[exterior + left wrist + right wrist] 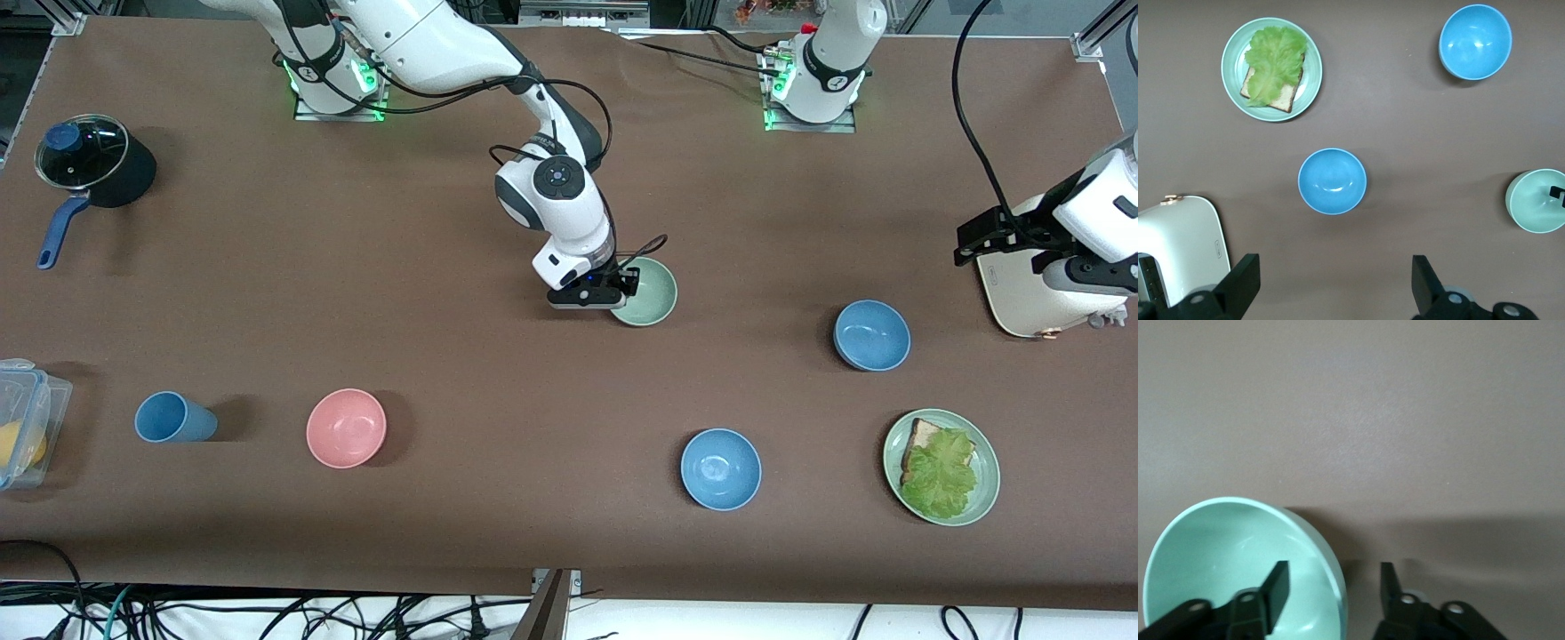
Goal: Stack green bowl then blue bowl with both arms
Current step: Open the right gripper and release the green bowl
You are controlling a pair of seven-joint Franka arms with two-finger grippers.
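1. Landmark: the green bowl (647, 291) stood on the table (444, 222) right at the right arm's end, far from the left arm's end. All places below are given from it.
2. Right gripper (622, 286): low at the green bowl's rim on the side toward the right arm's end. In the right wrist view its jaws stood parted, one finger (1277, 587) inside the bowl, the other outside the wall, neither visibly pressing. The rim passed between them. Judged a release or a grip not yet made; the pictures do not say which.
3. Left gripper (1331, 283): up in the air over the white appliance (1040, 293), well apart from the green bowl, toward the left arm's end. Jaws wide apart and holding nothing; this arm waited.
4. Blue bowl (871, 334): toward the left arm's end from the green bowl, slightly nearer the front camera, on the table and untouched.
5. Second blue bowl (721, 468): nearer the front camera than the green bowl, also untouched.
6. Progress: no bowl sat in another. Stacking appeared wholly left to do; the blue bowl still had to be picked up and set in the green one.
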